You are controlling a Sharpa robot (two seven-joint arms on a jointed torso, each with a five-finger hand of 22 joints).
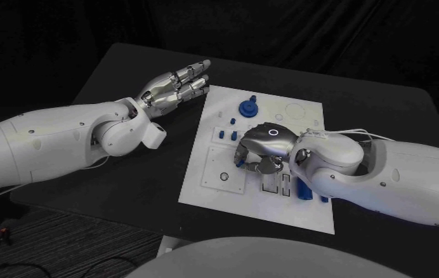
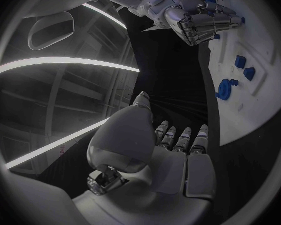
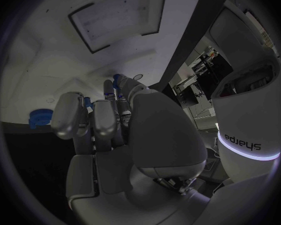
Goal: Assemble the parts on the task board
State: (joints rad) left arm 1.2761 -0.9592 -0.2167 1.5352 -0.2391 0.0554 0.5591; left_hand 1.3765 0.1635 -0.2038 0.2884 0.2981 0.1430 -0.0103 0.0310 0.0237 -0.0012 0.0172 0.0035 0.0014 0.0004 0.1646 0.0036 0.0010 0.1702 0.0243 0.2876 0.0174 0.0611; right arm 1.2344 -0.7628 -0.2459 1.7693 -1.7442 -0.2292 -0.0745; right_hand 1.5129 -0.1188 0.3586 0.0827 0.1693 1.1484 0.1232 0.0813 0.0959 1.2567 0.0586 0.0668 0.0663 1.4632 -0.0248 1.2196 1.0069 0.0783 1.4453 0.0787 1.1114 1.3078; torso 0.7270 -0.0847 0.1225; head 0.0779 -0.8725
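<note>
The black table (image 1: 119,164) carries the white task board (image 1: 219,170), which lies at the centre of the head view and runs from about 12 o'clock down to 6 o'clock.

The right hand (image 1: 263,146) rests palm down over the middle of the board, and its bulk hides the recesses beneath it. Its fingers (image 1: 259,164) curl downward onto a small blue part (image 1: 240,160) at the hand's 7 o'clock side. The head view does not show whether the part is pinched or only touched. Further blue parts (image 1: 302,189) stand in the board at the hand's 5 o'clock, partly covered by the right forearm.

A round blue gear-like part (image 1: 248,108) sits on the board at 12 o'clock from the right hand, well clear of both hands.

The left hand (image 1: 176,87) hovers over bare table just beside the board's 10 o'clock corner, fingers straight and slightly apart, holding nothing.

The left wrist view adds the side of the right hand (image 2: 200,22), its fingers folded in with a blue tip (image 2: 242,20) poking out past them, plus the round part (image 2: 224,89) and two small blue blocks (image 2: 243,67).

The right wrist view shows the fingers (image 3: 97,117) bent toward the board, a blue piece (image 3: 117,80) beyond the fingertips and the round part (image 3: 40,119) off to one side. Whether the grip closes on it, I cannot tell.
</note>
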